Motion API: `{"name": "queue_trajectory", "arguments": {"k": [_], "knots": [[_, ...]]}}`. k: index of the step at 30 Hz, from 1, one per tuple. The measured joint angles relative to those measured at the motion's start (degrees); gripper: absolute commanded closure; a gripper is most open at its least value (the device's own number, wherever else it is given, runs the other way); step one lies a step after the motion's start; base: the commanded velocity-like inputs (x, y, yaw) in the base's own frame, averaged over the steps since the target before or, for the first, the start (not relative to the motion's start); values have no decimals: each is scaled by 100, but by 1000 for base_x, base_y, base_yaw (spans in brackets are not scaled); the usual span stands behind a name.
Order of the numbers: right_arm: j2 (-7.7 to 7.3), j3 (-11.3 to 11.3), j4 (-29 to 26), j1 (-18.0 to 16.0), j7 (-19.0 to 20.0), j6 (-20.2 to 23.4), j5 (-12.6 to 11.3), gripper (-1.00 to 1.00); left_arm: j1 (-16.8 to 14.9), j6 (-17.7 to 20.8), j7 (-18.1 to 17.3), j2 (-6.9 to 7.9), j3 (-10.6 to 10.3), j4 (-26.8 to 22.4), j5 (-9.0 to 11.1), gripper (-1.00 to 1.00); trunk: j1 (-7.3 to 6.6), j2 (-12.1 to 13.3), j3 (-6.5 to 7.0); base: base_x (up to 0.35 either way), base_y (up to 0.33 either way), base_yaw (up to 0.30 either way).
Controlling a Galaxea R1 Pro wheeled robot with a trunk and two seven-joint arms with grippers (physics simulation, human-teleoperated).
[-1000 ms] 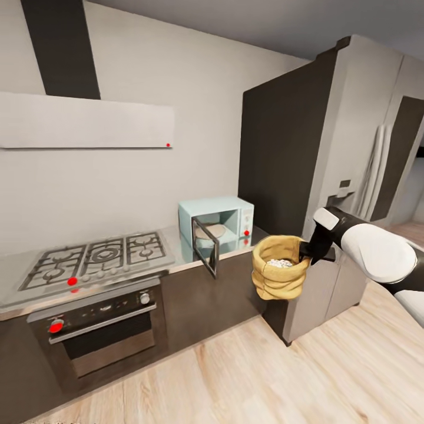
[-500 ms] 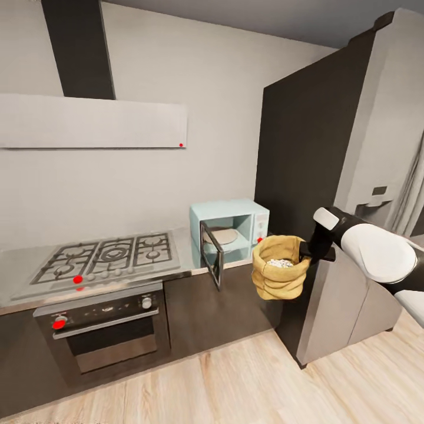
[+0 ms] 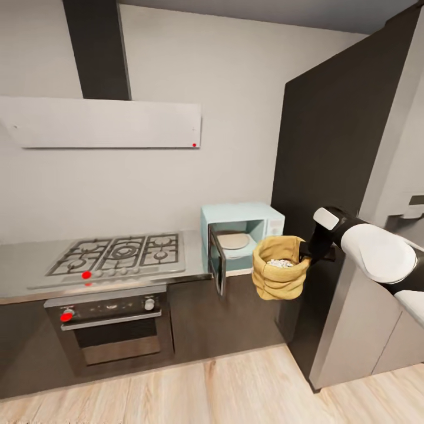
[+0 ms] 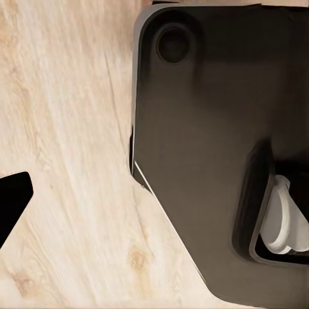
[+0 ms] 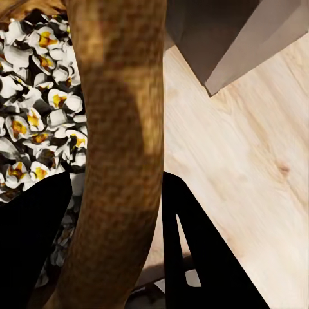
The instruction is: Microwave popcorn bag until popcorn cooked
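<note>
The right gripper (image 3: 306, 252) pinches the rolled rim of the popcorn bag (image 3: 279, 274) at the bag's 3 o'clock side, holding it in the air in front of the dark cabinets, off the surface (image 3: 29, 265). In the right wrist view the rim (image 5: 119, 148) runs between the two dark fingers (image 5: 193, 251), with white and yellow popcorn (image 5: 35, 96) heaped inside the bag. The microwave (image 3: 241, 235) stands at about 10 o'clock from the bag, at the end of the surface beside the hob (image 3: 121, 254), its door (image 3: 217, 268) swung open towards the camera.

The bag covers part of the microwave's lower right corner. The left gripper's state cannot be told: only one dark finger tip (image 4: 11, 203) shows at the frame edge, above wooden floor (image 4: 71, 161) and a dark part of the robot's body (image 4: 212, 129).

Compared with the head view a second ago, the whole scene has slid rightwards and the microwave looks nearer the bag; bag and gripper sit at the same spot in the picture.
</note>
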Motion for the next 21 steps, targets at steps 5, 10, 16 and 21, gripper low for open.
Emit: {"name": "queue_trajectory", "arguments": {"k": [5,10,16,21], "knots": [[0,0,1,-4,1,0,3,100,0,0,0,0,0,0,0,-100,0,1,0,129,-274,256],[-1,0,3,0,1,0,1,100,0,0,1,0,1,0,0,-100,0,1,0,98,-278,256],[0,1,2,-3,1,0,4,100,0,-1,0,-2,2,0,0,-100,1,0,0,14,-256,256],[0,0,2,-3,1,0,1,100,0,0,5,-1,4,0,3,-100,1,0,0,1,-194,256]]}}
